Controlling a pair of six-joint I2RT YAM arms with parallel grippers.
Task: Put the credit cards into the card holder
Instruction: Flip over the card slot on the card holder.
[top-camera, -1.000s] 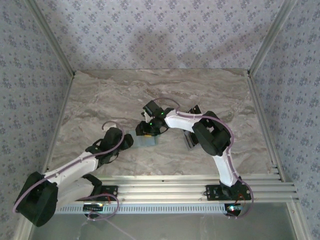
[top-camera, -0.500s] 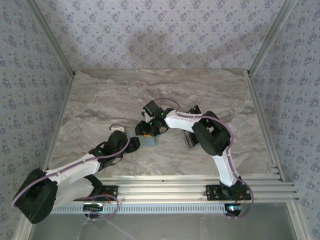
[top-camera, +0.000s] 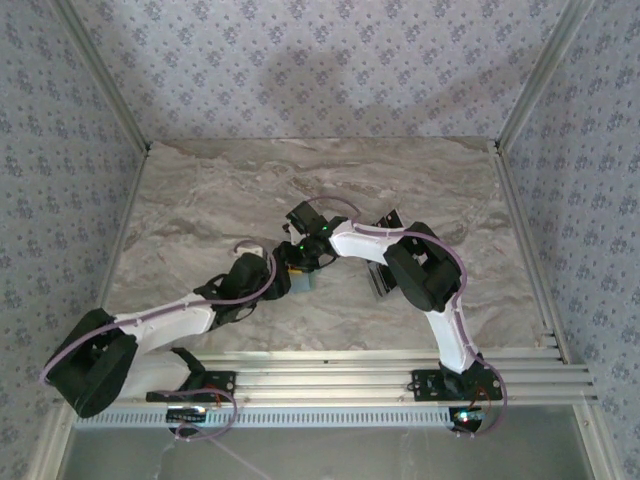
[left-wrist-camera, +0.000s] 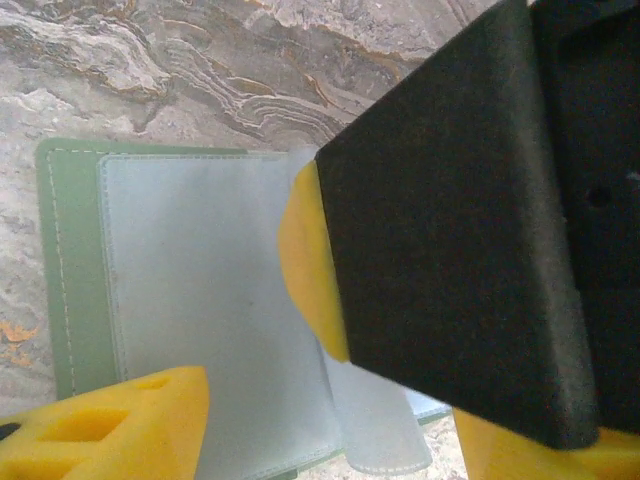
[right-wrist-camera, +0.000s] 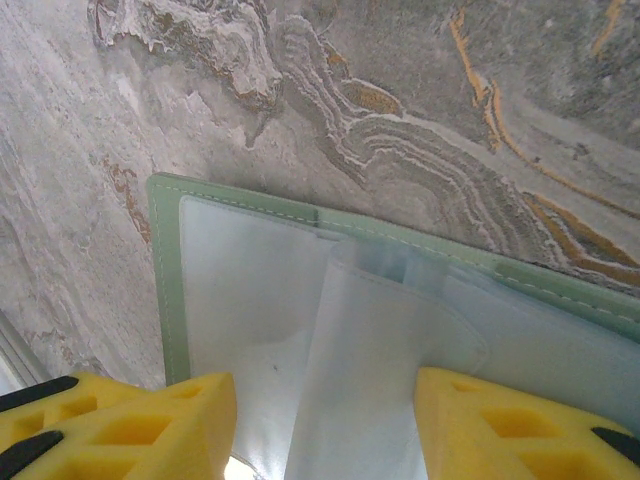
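Note:
The sage-green card holder (left-wrist-camera: 66, 260) lies open on the marble, its pale inner sleeves facing up (right-wrist-camera: 165, 270). In the top view it is a small green patch (top-camera: 303, 282) between the two grippers. My right gripper (right-wrist-camera: 325, 420) stands open over it, its yellow fingers (right-wrist-camera: 150, 420) on either side of a raised clear sleeve leaf. My left gripper (left-wrist-camera: 330, 440) is open just above the holder's near side, nothing between its fingers. A black block with a yellow tip (left-wrist-camera: 450, 220), part of the right gripper, stands close before the left wrist camera. The black credit cards (top-camera: 377, 283) lie partly under the right forearm.
The marble table (top-camera: 200, 200) is bare to the left and far side. Aluminium rails (top-camera: 400, 365) run along the near edge, and metal posts (top-camera: 515, 220) frame the sides. Both grippers (top-camera: 285, 270) crowd the holder at mid-table.
My left arm has swung right and forward, bringing its gripper from left of the holder up to the holder beside the right gripper. The right arm has not moved.

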